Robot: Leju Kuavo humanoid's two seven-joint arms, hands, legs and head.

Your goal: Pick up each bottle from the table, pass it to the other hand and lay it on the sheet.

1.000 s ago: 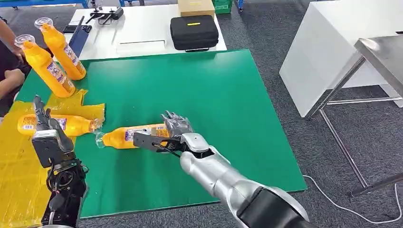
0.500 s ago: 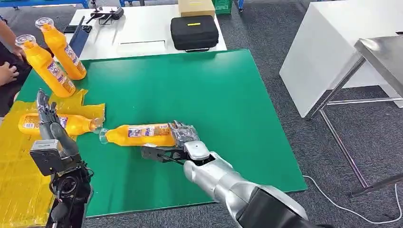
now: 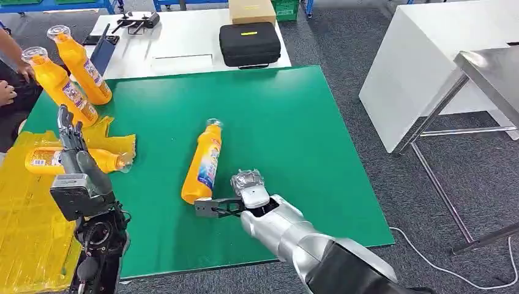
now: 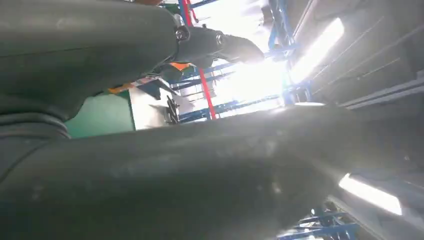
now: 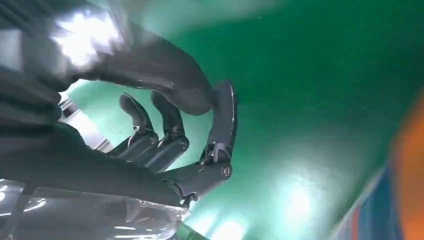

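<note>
**Bottle lies loose on the green mat beside the empty right hand**

On the green tabletop (image 3: 294,122) in the head view, an orange bottle (image 3: 203,164) lies on its side, cap end pointing away from the robot, its base just beside the right hand (image 3: 235,199). That hand rests low over the mat with its fingers curled loosely and apart, holding nothing. At the left, the left hand (image 3: 72,144) stands raised with fingers extended upward and spread, empty, above the yellow sheet (image 3: 24,226). A second bottle (image 3: 73,160) lies on that sheet, partly behind the left hand. Two more bottles (image 3: 64,73) stand upright at the far left corner of the mat, near a person's hand (image 3: 7,93). Beyond the mat, a black case (image 3: 250,43) sits on a white table (image 3: 183,37).

From the left wrist view, dark grey fingers (image 4: 150,50) stretch out against bright ceiling lights, with a sliver of green mat behind.

From the right wrist view, the right hand's fingers (image 5: 170,135) curve over bare green mat, gripping nothing; the blurred orange bottle (image 5: 407,165) sits at the picture's edge.
</note>
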